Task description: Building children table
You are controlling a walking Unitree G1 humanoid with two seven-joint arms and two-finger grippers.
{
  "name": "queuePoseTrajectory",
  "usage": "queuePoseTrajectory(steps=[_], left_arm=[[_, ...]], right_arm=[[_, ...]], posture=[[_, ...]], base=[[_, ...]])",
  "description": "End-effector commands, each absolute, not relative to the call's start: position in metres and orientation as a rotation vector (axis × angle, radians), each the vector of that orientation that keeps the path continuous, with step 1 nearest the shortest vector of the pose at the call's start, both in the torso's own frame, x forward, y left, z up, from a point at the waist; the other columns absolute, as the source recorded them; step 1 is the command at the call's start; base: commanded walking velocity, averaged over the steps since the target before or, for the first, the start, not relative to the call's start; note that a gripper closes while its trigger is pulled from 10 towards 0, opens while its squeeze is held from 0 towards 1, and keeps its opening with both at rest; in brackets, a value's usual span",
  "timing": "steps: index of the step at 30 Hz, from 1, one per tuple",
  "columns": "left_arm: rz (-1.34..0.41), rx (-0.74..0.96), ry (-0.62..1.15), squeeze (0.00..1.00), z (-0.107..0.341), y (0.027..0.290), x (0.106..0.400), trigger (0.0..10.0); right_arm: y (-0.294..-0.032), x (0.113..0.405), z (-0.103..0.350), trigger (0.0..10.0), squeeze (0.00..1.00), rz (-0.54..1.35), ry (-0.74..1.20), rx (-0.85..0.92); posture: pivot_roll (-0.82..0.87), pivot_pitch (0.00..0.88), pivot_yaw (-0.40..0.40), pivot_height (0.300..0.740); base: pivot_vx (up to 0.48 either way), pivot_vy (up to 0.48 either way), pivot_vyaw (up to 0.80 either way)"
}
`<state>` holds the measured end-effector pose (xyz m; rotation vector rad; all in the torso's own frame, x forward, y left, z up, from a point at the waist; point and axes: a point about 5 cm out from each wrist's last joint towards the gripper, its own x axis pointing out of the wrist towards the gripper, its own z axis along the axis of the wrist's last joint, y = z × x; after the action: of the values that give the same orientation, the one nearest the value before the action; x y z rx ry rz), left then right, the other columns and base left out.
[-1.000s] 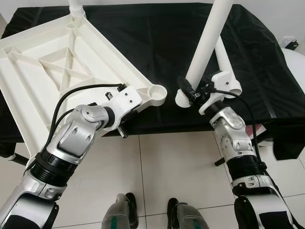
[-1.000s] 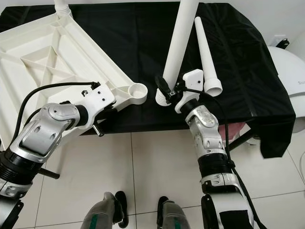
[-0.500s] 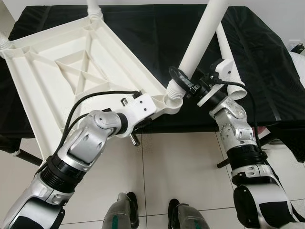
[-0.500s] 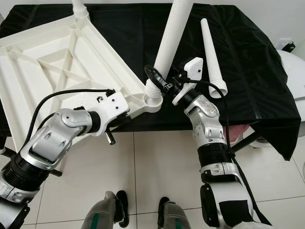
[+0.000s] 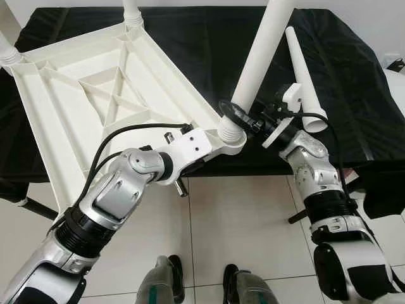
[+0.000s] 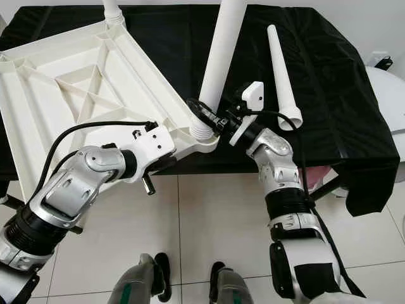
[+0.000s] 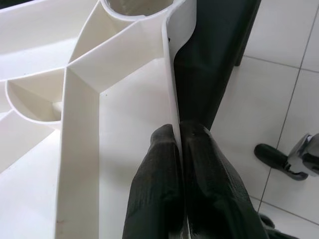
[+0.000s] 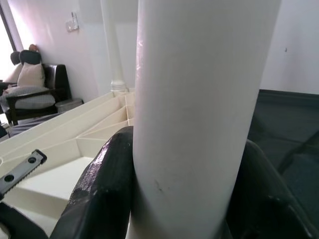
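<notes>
- Tabletop [image 5: 95, 88], white and ribbed, lies upside down on the black-draped surface [image 5: 190, 38]; its near corner overhangs the surface edge, and its far-left parts are cut off by the frame.
- Left gripper [image 7: 178, 144] has its fingers [image 7: 154, 199] pressed narrow on the thin rim of the tabletop, one finger on each side of the wall, just short of the corner socket [image 5: 232, 133].
- In the head views the left fingers are hidden behind the white wrist housing, so the pinch can only be read from the wrist view.
- Leg [image 5: 259, 57], a white tube, stands tilted with its ribbed lower end at the corner socket; how far it is seated cannot be told, and its top runs out of frame.
- Right gripper [image 8: 179, 199] holds the leg low down, its fingers [image 8: 99, 194] wrapped on both sides of the tube; the fingertips are in view.
- A spare leg [image 5: 304, 76] lies on the surface just beyond the right gripper, wide end nearest.
- Two more legs [image 5: 133, 12] rise from far corners, their tops cut off.
- The robot's feet [image 5: 164, 285] stand on the tile floor [image 5: 240, 221].
</notes>
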<state>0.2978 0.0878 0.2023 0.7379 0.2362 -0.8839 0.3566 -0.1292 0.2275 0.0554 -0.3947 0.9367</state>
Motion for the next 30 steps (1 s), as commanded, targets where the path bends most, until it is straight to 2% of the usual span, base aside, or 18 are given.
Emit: queuePoseTrajectory(steps=[1, 10, 30], left_arm=[[-0.868, 0.795, 0.174, 0.00, 0.209, 0.087, 0.297, 10.0], [-0.849, 0.801, 0.178, 0.00, 0.211, 0.093, 0.301, 10.0], [-0.858, 0.800, 0.156, 0.00, 0.217, 0.090, 0.299, 10.0]], right_arm=[[-0.130, 0.356, 0.227, 10.0, 0.00, 0.954, -0.393, 0.065], [-0.138, 0.356, 0.218, 10.0, 0.00, 0.967, -0.364, 0.039], [-0.125, 0.361, 0.207, 10.0, 0.00, 0.962, -0.360, 0.045]], posture=[[-0.03, 0.190, -0.012, 0.740], [-0.03, 0.194, -0.012, 0.740], [-0.02, 0.197, -0.009, 0.740]], base=[[0.000, 0.000, 0.00], [0.000, 0.000, 0.00], [0.000, 0.000, 0.00]])
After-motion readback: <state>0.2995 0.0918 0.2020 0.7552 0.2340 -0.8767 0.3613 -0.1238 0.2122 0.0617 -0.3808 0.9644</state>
